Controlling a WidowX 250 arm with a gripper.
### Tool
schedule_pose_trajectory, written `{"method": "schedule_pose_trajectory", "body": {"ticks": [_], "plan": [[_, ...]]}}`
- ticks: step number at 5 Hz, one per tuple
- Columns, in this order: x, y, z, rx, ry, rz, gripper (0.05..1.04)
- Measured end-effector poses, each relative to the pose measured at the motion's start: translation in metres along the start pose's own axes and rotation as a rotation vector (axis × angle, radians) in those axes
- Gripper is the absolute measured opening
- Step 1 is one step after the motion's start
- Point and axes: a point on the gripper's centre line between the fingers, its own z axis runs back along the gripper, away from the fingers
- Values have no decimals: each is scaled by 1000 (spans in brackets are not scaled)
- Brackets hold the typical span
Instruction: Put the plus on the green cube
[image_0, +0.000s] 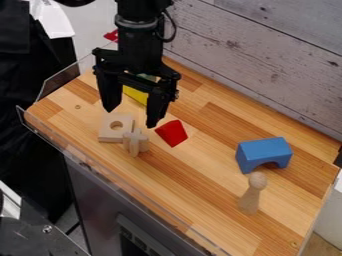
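Plus-shaped pale wood block is sitting on the striped wooden tabletop, camera side of the black two-finger gripper, which is hanging with fingers spread, gripping nothing. Square wood block with round hole is sitting just beside it.

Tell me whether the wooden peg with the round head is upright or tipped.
Upright: the peg has its wide base on the tabletop and its head on top.

Arm in at top, gripper pts. down w/ fingers wide apart.
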Motion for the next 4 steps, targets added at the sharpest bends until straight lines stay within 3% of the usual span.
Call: {"method": "schedule_pose_trajectory", "body": {"ticks": [1,2,4], "plan": [[-3,0,-7,0,31,1,999],[1,5,-16,4,45,-85,999],[13,10,-26,32,3,-155,999]]}}
